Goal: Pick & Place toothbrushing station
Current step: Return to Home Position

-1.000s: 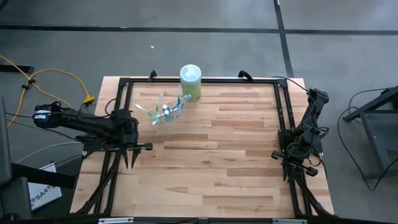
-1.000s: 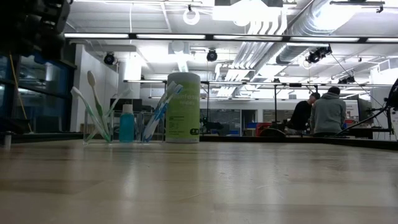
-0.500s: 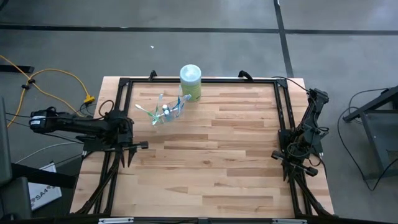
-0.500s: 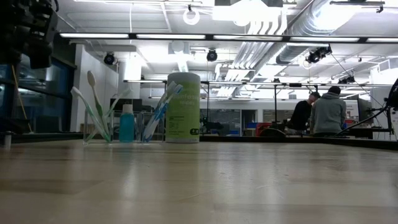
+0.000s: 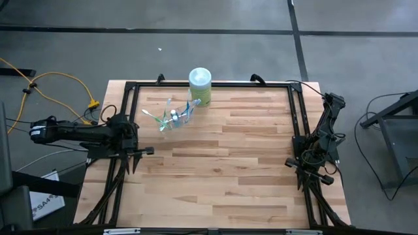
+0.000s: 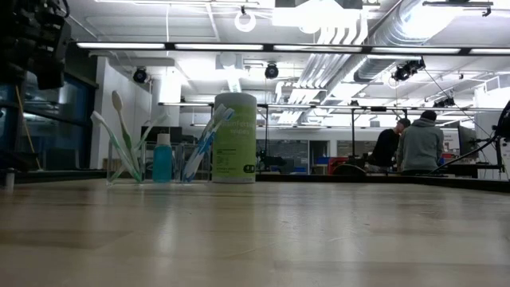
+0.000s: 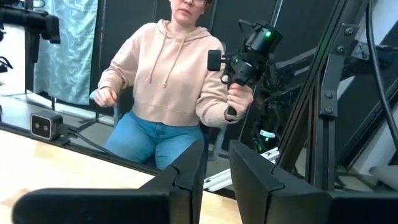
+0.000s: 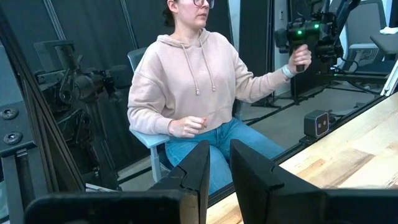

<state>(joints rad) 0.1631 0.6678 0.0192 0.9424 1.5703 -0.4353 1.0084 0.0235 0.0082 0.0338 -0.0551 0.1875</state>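
Already the toothbrushes (image 5: pixel 171 116) stand in the clear cup (image 6: pixel 127 163) beside the green tub (image 5: pixel 200 86); both grippers, left gripper (image 5: pixel 138 156) and right gripper (image 5: pixel 302 171), far from it, hold nothing, fingers nearly closed.

The table (image 5: pixel 222 163) is showing pale wooden planks with a smooth, faintly glossy finish. The clear cup (image 6: pixel 126 163) is looking like see-through plastic, holding toothbrushes (image 6: pixel 118 131) with smooth plastic handles. The green canister (image 6: pixel 234 137) is wearing a matt printed label. A matt black metal frame (image 5: pixel 209 85) is edging the table.
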